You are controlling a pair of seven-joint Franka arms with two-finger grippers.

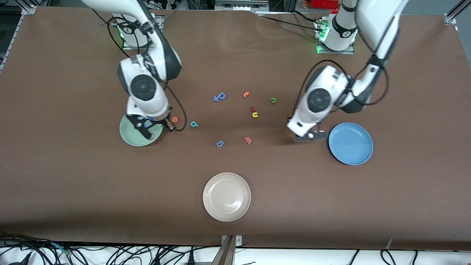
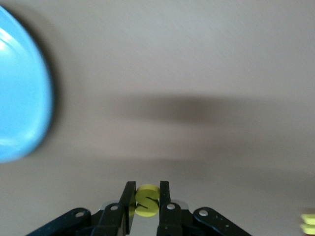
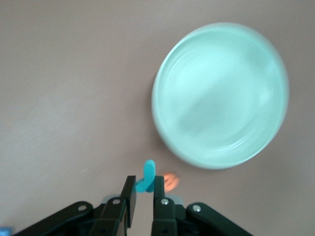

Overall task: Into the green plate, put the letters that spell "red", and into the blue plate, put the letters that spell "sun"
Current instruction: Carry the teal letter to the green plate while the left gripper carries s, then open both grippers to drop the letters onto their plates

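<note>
Surface: brown cloth-covered table (image 1: 73, 191), with loose foam letters scattered mid-table between my two arms.

Left gripper (image 2: 146, 204): I see it clamped on the small yellow foam "s" (image 2: 146, 200), held up over bare cloth just beside the round medium-blue plate (image 1: 350, 143) at the left arm's end of the table. That plate looks empty.

Right gripper (image 3: 143, 189): pinched on the small teal foam "r" (image 3: 146, 176), which stands up between the jaws. It hangs over the edge of the round pale mint-green plate (image 1: 128, 138) at the right arm's end.

Letters for "red" on the table: round orange foam "e" (image 1: 174, 119) lies just beside the green plate; teal foam "d" (image 1: 194, 124) lies near it, toward the table's middle.

Letters for "sun" on the table: yellow foam "u" (image 1: 254, 115) touches a dark red letter (image 1: 252, 109); dark green foam "n" (image 1: 273, 100) lies farther from the front camera, toward the left arm.

Distractors: blue letter (image 1: 219, 96), orange hooked letter (image 1: 246, 94), pink "w" (image 1: 248, 140), second blue letter (image 1: 220, 143), round beige plate (image 1: 226, 196).

Handling: I judge these letters very light and soft, so they may cling to a pad on release. I would pinch across a flat stroke, low down. The "u" needs care with its red neighbour.
</note>
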